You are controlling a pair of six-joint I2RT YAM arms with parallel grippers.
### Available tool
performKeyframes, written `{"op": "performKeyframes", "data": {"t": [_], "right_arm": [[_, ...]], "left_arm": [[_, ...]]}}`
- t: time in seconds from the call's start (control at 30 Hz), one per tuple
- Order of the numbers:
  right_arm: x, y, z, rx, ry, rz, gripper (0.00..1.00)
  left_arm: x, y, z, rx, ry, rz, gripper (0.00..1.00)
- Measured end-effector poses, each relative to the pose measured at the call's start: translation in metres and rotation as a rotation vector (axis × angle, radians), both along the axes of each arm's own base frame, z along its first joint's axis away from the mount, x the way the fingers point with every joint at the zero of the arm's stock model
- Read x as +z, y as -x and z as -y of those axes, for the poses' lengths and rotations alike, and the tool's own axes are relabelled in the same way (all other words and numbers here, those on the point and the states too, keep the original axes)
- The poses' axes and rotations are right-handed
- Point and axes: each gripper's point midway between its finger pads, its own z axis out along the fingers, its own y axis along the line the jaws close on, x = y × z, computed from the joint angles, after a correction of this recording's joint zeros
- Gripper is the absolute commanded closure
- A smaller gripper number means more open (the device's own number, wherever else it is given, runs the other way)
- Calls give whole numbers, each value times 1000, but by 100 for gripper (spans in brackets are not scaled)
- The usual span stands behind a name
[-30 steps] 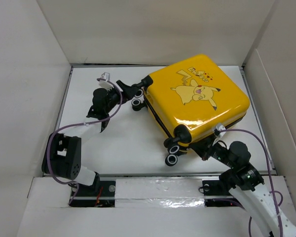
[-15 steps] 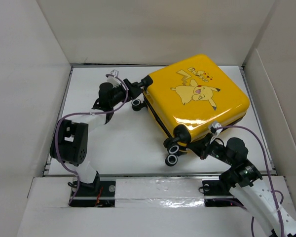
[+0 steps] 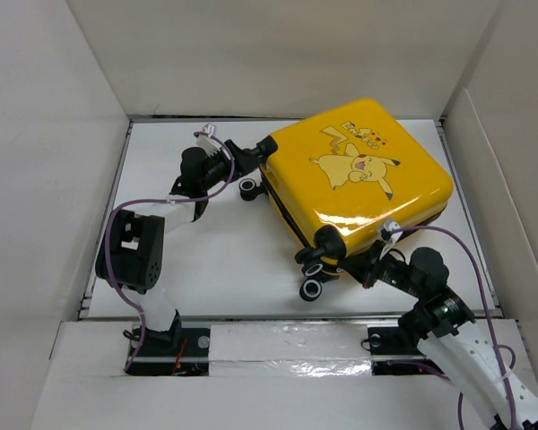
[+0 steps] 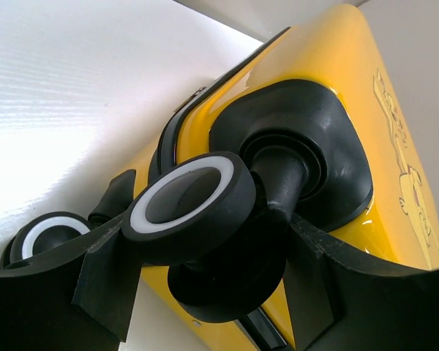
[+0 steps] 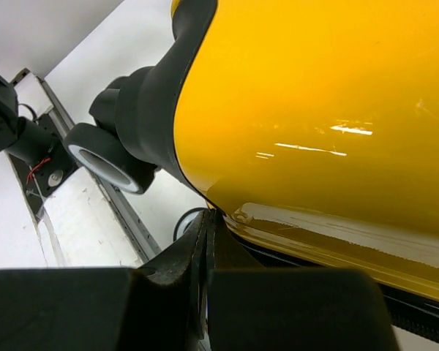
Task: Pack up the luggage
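The left fingers point(image 4: 106, 285) stand open astride the far wheel point(image 4: 194, 208) of the closed yellow luggage point(image 3: 359, 193). It lies flat on the tabletop point(image 3: 206, 269), wheeled end leftward, its body stretching right. The right fingers point(image 5: 168, 292), pressed shut and empty, meet its near edge.

One bright-yellow suitcase point(image 3: 359, 193) with one Pikachu print point(image 3: 354, 166) lies on one white table point(image 3: 215, 260). Four black wheels point(image 3: 312, 289) show, two at each of two corners. Two robot arms: one left arm point(image 3: 130, 255), one right arm point(image 3: 466, 349). Two grippers: left gripper point(image 4: 212, 270), right gripper point(image 5: 206, 241). Two purple cables point(image 3: 430, 230).
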Motion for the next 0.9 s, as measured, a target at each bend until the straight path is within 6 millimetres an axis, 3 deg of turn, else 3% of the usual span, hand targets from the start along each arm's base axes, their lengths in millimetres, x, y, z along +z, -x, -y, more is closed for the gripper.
{"op": "performKeyframes", "data": {"t": [0.1, 0.3, 0.37, 0.6, 0.73, 0.8, 0.87, 0.9], "right_arm": [[-1, -1, -3, 11, -2, -3, 100], [-3, -5, -13, 43, -20, -13, 100], [-2, -5, -19, 61, -30, -11, 100], [-9, -4, -46, 178, -73, -20, 100], [-9, -12, -59, 220, -73, -10, 100], [-8, -16, -65, 234, -63, -16, 100], [-2, -20, -68, 229, -55, -5, 96], [-1, -22, -68, 215, -46, -5, 85]], "left_arm": [[0, -2, 2, -4, 22, 0, 100], [0, -5, 0, 11, 51, 15, 100], [-1, -2, -8, 43, 59, 29, 100], [-1, 37, -54, 160, 64, 62, 100], [7, 59, -65, 198, 35, 104, 100], [16, 72, -60, 196, -11, 134, 100], [36, 92, -31, 119, -49, 209, 99], [45, 108, -8, 51, -65, 250, 74]]}}
